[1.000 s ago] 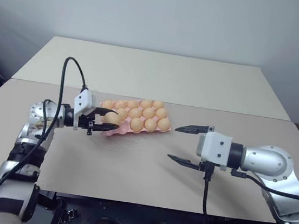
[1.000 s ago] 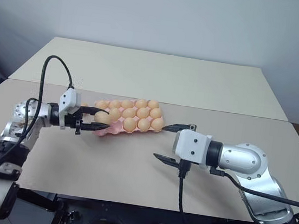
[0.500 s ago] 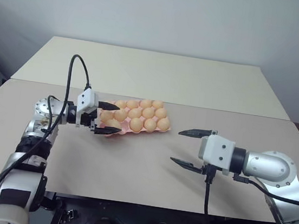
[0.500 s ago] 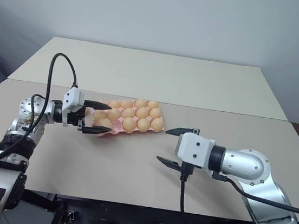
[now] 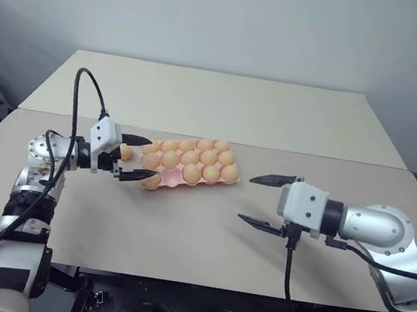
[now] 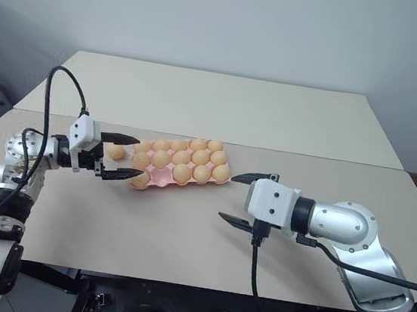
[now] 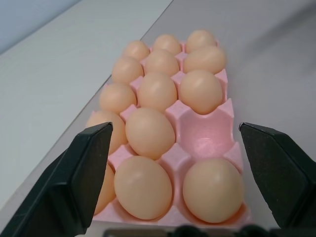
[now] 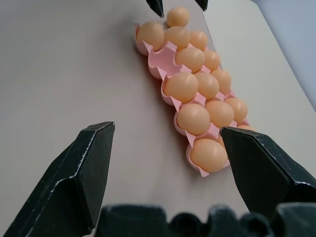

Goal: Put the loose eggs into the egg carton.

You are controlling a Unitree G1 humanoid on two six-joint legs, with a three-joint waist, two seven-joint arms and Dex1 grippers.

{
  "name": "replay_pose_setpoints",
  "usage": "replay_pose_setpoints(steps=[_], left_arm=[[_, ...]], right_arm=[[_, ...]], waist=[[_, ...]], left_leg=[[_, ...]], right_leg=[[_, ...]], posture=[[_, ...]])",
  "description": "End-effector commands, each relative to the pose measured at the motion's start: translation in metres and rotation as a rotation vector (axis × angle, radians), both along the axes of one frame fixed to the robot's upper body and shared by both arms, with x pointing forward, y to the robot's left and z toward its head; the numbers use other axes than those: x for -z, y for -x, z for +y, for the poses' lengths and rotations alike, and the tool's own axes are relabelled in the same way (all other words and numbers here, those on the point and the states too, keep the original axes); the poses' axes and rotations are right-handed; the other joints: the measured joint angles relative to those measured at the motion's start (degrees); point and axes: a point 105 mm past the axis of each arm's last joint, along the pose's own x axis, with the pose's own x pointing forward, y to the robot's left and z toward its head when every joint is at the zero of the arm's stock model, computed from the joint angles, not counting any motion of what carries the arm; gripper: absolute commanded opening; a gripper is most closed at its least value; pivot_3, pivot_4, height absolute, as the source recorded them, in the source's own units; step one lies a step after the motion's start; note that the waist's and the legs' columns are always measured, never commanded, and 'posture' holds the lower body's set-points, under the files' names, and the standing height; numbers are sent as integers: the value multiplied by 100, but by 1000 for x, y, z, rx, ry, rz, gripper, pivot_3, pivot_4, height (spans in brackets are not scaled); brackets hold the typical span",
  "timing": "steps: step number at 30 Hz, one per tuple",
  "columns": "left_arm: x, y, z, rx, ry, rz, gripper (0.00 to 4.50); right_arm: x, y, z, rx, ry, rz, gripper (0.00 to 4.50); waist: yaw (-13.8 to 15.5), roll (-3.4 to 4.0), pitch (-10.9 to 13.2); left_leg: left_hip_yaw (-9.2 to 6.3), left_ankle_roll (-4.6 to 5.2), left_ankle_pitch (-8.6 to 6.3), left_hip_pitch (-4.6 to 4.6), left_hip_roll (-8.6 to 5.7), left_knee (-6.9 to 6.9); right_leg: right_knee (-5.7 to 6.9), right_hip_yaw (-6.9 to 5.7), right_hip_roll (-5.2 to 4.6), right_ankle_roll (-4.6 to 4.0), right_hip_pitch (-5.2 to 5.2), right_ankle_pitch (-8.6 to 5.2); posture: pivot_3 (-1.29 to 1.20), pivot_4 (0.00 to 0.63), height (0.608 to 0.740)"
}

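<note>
Now left gripper [image 5: 138, 156] wide open, empty, at the left end of the pink moulded egg carton [image 5: 230, 180]; tan-orange eggs [image 5: 208, 157] fill all but one cup [image 7: 210, 139]. One loose egg [image 6: 117, 152] beside carton. Right gripper [image 5: 262, 201] open, empty.

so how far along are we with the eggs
Nearly done: fourteen tan-orange eggs sit in the pink moulded egg carton. Nothing is in hand: the left gripper and right gripper are both open and empty. Left to do: one loose egg lies on the beige table off the carton's left end, and one empty cup in the near row awaits it.
</note>
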Motion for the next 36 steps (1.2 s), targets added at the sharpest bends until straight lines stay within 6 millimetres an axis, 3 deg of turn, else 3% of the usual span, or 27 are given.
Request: replay_pose_setpoints(steps=[1, 9, 14, 18, 24, 36], left_arm=[[-21, 14, 21, -31, -19, -65, 4460], [-14, 54, 81, -242, -62, -26, 4460], [-9, 72, 105, -359, -66, -7, 4460], [-2, 75, 113, -417, -54, -1, 4460], [-2, 50, 110, -505, 47, -16, 4460], [23, -7, 96, -579, -9, -59, 4460]], right_arm=[[-10, 4, 1, -20, -7, -44, 4032], [-12, 11, 1, -50, -18, -30, 4032], [-9, 10, 2, -63, -17, -19, 4032], [-7, 8, 3, -71, -16, -14, 4032], [-7, 5, 2, -65, -11, -12, 4032], [-11, 7, -2, -34, -3, -16, 4032]], waist=[[-54, 0, 0], [-121, 1, 0], [-96, 1, 0], [-46, 1, 0], [32, 0, 0], [11, -4, -3]], left_leg=[[0, 0, 0, 0, 0, 0], [1, 0, 0, 7, 5, -1], [2, 0, 0, 9, 6, -2], [3, 0, 0, 10, 6, -3], [4, 0, 0, 8, 5, -3], [3, 0, 0, 7, 1, -2]], right_leg=[[0, 1, 0, 0, -2, 0], [4, 2, 0, 0, 2, 0], [4, 0, -3, 0, 4, 0], [3, -2, -3, 0, 5, 0], [2, -4, -2, 0, 4, 0], [3, -5, -2, 0, 4, 0]], posture=[[0, 150, 740], [0, 150, 740], [0, 150, 740], [0, 150, 740], [0, 150, 740], [0, 150, 740]])
